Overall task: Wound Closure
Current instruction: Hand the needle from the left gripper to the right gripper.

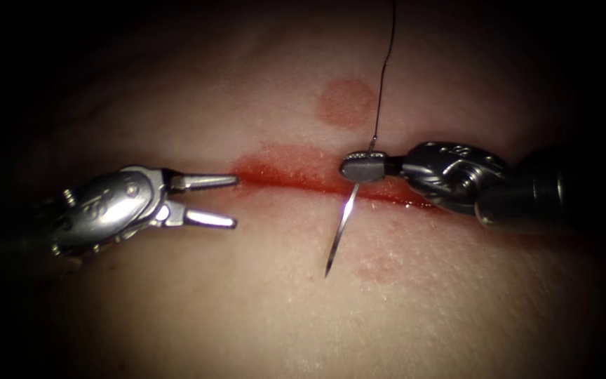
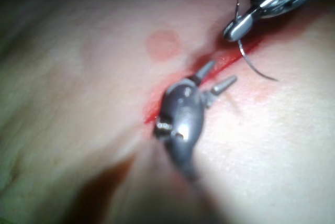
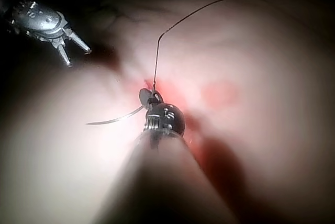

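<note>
Right tool point(image 1: 360, 168) clamps needle point(image 1: 341, 226) near its thread point(image 1: 381, 77) end, tip seemingly clear of tissue point(image 1: 261, 309). Left tool point(image 1: 233, 201) spread wide, empty.

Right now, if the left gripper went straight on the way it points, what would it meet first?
Probably the needle, held near its thread end by the shut right gripper. The open, empty left gripper points right along the cut; depth is unclear, so it may pass above.

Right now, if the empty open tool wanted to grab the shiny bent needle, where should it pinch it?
Probably on the bare curved body of the needle, between the right tool, which clamps its thread end, and the sharp tip. The left tool, open and empty, could come straight from the endoscope view's left; the needle hangs free above the tissue, unobstructed on that side.
</note>
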`<state>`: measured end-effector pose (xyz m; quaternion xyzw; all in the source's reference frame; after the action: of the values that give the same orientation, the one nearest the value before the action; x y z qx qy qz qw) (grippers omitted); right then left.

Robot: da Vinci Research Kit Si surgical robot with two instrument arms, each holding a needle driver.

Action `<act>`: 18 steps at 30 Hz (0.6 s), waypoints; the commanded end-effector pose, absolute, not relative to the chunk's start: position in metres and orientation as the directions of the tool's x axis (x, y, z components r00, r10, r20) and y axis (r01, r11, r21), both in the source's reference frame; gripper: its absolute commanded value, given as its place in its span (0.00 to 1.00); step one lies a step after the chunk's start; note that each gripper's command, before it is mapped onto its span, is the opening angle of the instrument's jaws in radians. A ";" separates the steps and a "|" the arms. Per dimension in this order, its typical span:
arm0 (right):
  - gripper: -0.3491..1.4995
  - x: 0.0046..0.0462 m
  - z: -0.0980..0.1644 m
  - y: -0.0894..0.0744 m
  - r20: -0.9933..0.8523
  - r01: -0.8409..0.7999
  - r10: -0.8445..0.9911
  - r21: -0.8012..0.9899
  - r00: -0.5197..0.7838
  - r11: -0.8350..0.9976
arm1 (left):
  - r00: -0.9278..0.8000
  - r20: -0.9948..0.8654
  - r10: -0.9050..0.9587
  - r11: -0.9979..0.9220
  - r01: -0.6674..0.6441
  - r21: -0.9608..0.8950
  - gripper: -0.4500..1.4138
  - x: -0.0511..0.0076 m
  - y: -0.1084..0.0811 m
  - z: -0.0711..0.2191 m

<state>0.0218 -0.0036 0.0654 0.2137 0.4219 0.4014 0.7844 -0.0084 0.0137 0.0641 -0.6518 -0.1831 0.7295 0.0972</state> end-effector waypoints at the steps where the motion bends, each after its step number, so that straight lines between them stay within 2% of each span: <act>1: 0.00 0.0221 0.066 -0.004 -0.494 -0.452 0.804 0.665 0.332 0.595 | -0.135 -0.914 0.382 -0.914 0.093 -0.395 0.23 -0.0087 0.014 0.065; 11: 0.00 0.0212 0.066 -0.005 -0.506 -0.450 0.788 0.647 0.351 0.616 | -0.160 -0.908 0.387 -0.915 0.051 -0.399 0.24 -0.0082 0.014 0.065; 18: 0.00 0.0228 0.066 -0.004 -0.546 -0.435 0.757 0.620 0.358 0.653 | -0.161 -0.909 0.385 -0.916 0.051 -0.397 0.24 -0.0083 0.014 0.065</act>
<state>0.0224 -0.0032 0.0657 0.1794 0.4327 0.3675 0.8034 -0.0078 0.0138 0.0646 -0.6370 -0.1696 0.7434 0.1131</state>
